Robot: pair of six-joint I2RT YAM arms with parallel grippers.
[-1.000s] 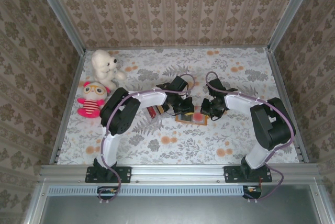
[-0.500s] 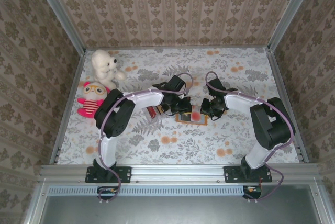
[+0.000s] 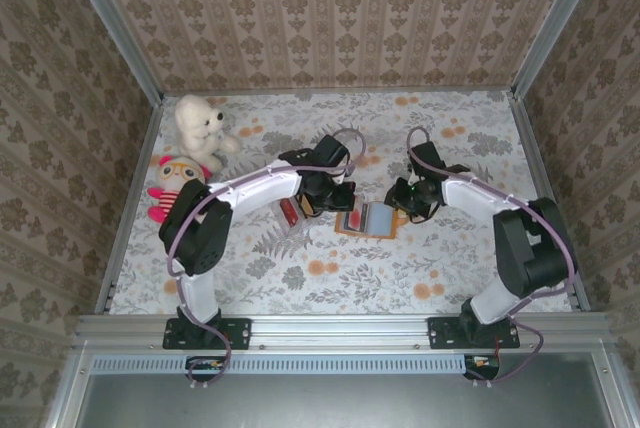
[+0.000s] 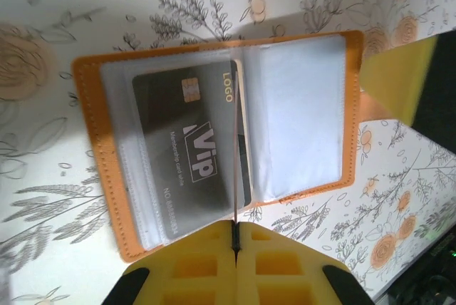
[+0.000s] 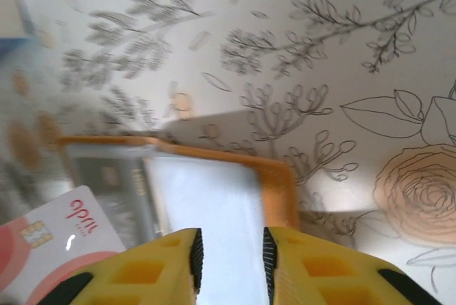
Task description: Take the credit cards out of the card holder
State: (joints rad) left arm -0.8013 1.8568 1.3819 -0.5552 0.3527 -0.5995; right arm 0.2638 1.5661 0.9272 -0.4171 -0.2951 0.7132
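We see the flat tan-orange folding card holder (image 4: 296, 116) with clear pockets lying open on the floral table (image 4: 178, 6), straight ahead of the left gripper (image 4: 235, 228); its yellow jaws are pressed together, and a white and pink card runs edge-on into the seam between them; a black plastic credit card (image 4: 182, 155) marked VIP sits in a pocket just beyond those jaws, to their left; the right gripper (image 5: 229, 237) hangs over the holder's orange corner, jaws a narrow gap apart with nothing between them; the white and pink card (image 5: 53, 244) is held up by the left gripper, just left of those jaws
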